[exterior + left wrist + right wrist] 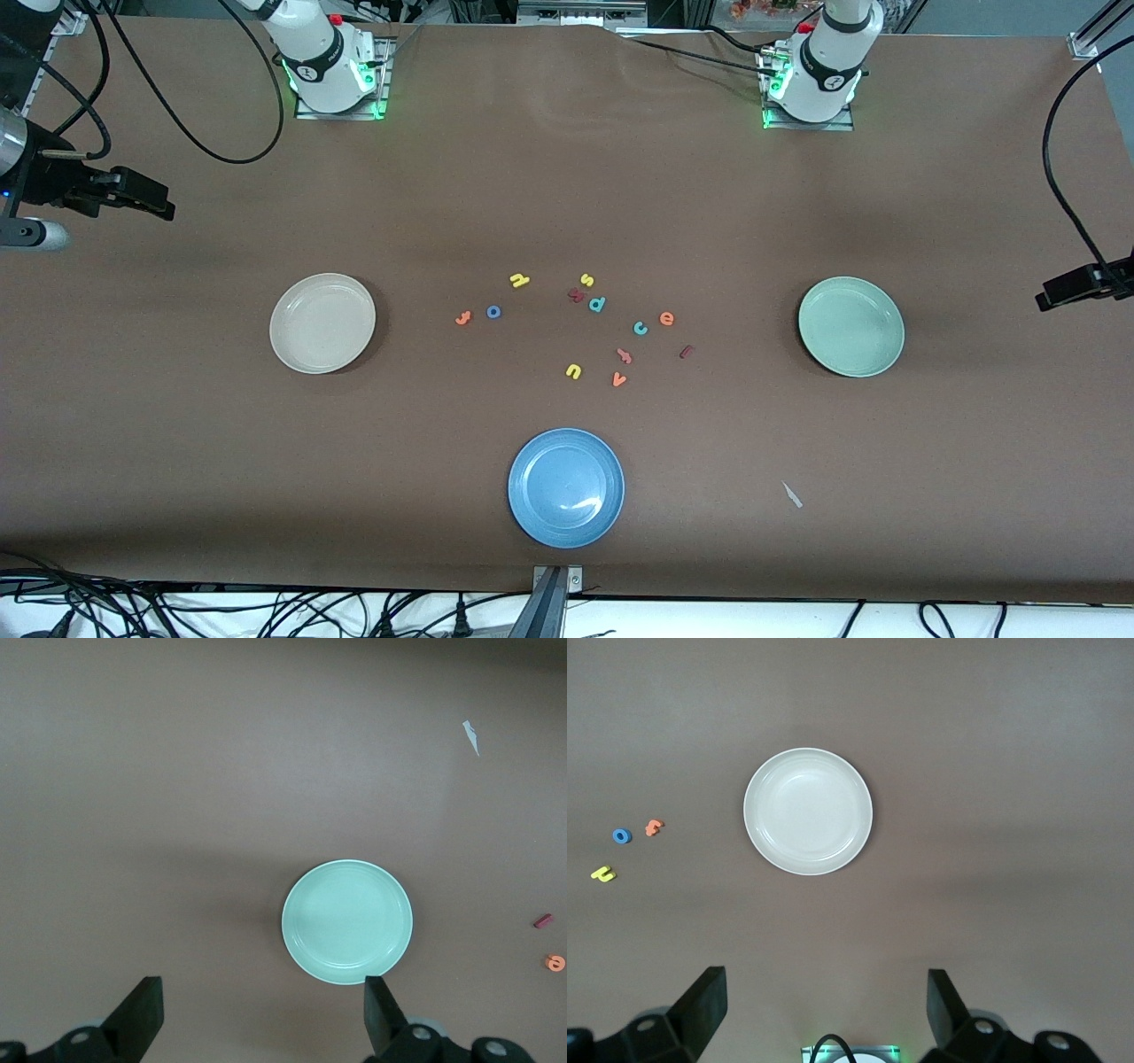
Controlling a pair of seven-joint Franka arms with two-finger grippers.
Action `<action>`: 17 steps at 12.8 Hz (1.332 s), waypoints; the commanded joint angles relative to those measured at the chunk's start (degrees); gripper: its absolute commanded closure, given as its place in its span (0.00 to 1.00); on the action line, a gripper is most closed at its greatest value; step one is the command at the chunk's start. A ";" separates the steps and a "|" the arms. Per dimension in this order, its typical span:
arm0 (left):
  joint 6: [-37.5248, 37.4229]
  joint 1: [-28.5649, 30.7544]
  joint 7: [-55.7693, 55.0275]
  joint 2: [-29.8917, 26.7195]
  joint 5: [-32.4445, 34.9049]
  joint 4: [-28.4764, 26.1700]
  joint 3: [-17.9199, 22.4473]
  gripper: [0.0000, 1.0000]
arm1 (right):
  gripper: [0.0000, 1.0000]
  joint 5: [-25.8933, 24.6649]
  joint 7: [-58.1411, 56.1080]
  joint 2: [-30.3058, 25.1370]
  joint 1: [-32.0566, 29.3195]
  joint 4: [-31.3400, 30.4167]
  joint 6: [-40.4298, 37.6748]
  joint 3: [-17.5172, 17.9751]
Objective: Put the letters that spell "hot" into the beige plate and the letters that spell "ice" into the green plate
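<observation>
Both claws gape empty: left claw (257,1010) over the green plate (850,326), nearer i, c, e; right claw (824,1005) over the beige plate (322,322), nearer t, o.

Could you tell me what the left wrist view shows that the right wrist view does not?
Only the left wrist view shows the green plate, the dark red i, the orange e and a white scrap. Only the right wrist view shows the beige plate, blue o, orange t and yellow h. Both show the brown table and open fingers.

Beige plate (322,323), mint-green plate (850,326), blue plate (566,487), brown table (177,425).
</observation>
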 commanded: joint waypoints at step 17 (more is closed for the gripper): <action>-5.54 -0.37 0.78 -2.53 1.11 -0.68 -1.32 0.01 | 0.00 -0.04 1.07 0.03 0.20 0.60 0.01 -0.24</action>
